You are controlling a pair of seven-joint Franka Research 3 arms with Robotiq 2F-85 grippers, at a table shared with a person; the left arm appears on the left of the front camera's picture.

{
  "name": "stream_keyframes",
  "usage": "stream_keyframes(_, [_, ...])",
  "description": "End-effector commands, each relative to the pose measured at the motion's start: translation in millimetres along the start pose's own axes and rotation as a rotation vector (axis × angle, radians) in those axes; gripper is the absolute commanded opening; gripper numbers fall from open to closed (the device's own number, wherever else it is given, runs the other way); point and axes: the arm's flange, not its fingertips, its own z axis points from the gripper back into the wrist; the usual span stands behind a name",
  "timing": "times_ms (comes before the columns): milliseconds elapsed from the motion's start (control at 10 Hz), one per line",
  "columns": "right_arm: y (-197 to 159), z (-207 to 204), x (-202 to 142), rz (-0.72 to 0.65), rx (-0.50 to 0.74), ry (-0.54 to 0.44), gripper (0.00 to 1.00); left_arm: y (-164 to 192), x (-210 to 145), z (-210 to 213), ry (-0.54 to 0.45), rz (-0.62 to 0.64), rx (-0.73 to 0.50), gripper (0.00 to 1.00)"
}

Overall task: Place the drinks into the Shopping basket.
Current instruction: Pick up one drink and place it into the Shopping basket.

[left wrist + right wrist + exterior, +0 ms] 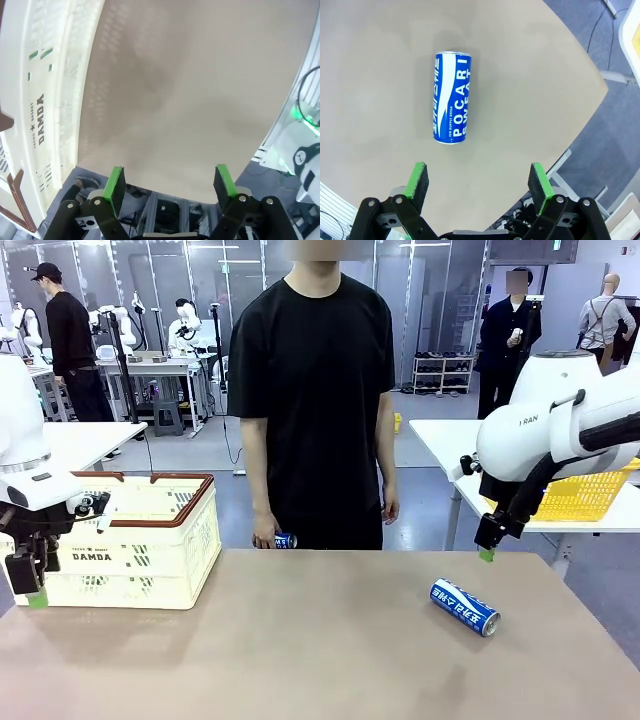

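The left tool (36, 594) hangs at the bench's (300, 660) left edge, just in front of the basket (150, 550). In its wrist view the left tool (170, 182) stands released: the green pads (116, 182) are spread wide with bare bench (190, 100) between them, and the basket's (55, 100) cream wall with the "DAMDA" print runs alongside. The basket sits at the far left corner of the bench, and what it holds cannot be made out.

A blue can (464, 607) lies on its side in the right half of the bench, close to the right edge and well apart from the basket. The right tool (487, 554) hovers above the far right corner, near the can but clear of it. From its wrist the right tool (477, 180) is also released — the can (452, 98), lettered "POCARI SWEAT", lies ahead of the parted pads (417, 182), untouched.

Past the far edge a person (315, 390) stands facing the bench, one hand (266, 536) holding a second can (286, 540) — also blue — low at the edge.
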Motion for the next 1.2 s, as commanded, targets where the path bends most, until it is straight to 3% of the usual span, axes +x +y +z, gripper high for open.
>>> stream_keyframes(0, [4.7, 1.7, 2.7, -0.023, 0.029, -0.008, 1.00, -4.4, 0.0, 0.2, -0.002, 0.016, 0.000, 0.90])
stream_keyframes(700, [18.5, -69.7, 13.3, -0.031, 0.032, -0.027, 1.00, -4.4, 0.0, 0.2, -0.002, 0.016, 0.000, 0.90])
stream_keyframes(1100, [17.8, -111.3, 18.7, -0.035, 0.054, 0.029, 1.00, -4.4, 0.0, 0.2, -0.002, 0.016, 0.000, 0.90])
